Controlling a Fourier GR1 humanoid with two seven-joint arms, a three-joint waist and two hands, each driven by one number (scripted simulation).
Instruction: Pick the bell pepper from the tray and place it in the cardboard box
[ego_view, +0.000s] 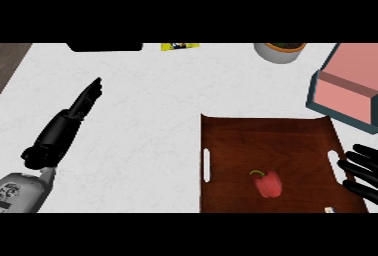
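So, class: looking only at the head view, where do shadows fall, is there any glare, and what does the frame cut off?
Head view: light is even, with no glare on the white counter; the bell pepper casts almost no shadow on the dark brown tray; the pink box shows a darker shaded inner wall; the frame crops the box, the plant pot and the right hand.

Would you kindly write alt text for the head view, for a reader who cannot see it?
A red bell pepper lies on a dark brown tray on a white counter, with the right robot hand open at the tray's right edge. The left robot hand rests open at far left, and a cardboard box with a pink inside sits at upper right.
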